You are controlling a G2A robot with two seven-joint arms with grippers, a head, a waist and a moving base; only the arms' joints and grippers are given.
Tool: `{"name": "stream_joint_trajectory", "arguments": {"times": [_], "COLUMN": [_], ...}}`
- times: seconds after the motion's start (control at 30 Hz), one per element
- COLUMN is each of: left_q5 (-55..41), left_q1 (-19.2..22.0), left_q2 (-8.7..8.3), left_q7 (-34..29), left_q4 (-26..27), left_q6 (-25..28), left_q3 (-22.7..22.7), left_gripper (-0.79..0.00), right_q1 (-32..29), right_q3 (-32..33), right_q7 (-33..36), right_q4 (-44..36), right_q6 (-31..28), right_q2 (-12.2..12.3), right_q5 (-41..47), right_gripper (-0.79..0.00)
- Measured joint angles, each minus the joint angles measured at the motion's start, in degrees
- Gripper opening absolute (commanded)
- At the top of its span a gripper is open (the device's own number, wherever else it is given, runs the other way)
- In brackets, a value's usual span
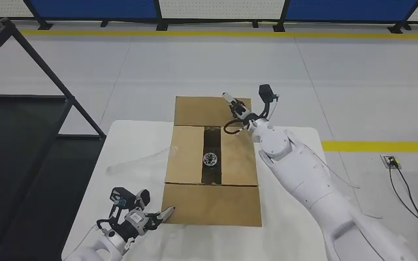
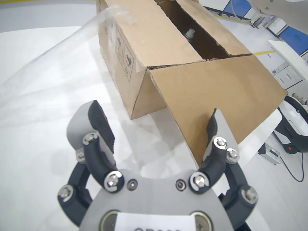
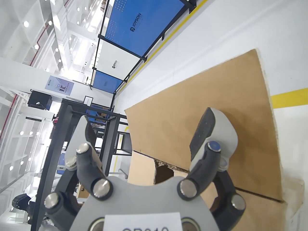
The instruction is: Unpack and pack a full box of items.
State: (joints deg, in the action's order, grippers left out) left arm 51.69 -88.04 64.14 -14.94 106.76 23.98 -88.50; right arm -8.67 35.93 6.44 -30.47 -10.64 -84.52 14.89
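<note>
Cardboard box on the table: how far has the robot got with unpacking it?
Done: the box has its near flap and far flap folded out, and the long flaps stand apart, showing a white-capped item inside. In hand: nothing; the left gripper is open by the near flap, the right gripper open over the far flap. Left: the item sits inside, so taking things out remains.

Top cam looks down on the whole table (image 1: 98,196) from above, while each wrist cam sits close, facing opposite ends of the box (image 1: 189,156).
</note>
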Motion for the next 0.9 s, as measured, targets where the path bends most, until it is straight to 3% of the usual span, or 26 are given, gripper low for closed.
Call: {"name": "stream_joint_trajectory", "arguments": {"times": [0.53, 0.9], "left_q5": [-0.38, -0.86], "left_q1": [-0.25, -0.88], "left_q2": [-0.02, -0.15], "left_q7": [1.49, 2.06], "left_q4": [-0.61, 0.04], "left_q6": [-0.59, 0.24], "left_q3": [0.14, -0.42], "left_gripper": [0.0, 0.0], "right_q1": [3.63, 4.66], "right_q3": [-1.11, 0.11], "right_q7": [6.43, 13.39], "right_q4": [9.47, 13.62], "right_q6": [3.87, 1.03], "right_q2": [-5.8, -7.6], "right_q5": [-2.28, -2.59], "right_gripper": [0.0, 0.0]}}
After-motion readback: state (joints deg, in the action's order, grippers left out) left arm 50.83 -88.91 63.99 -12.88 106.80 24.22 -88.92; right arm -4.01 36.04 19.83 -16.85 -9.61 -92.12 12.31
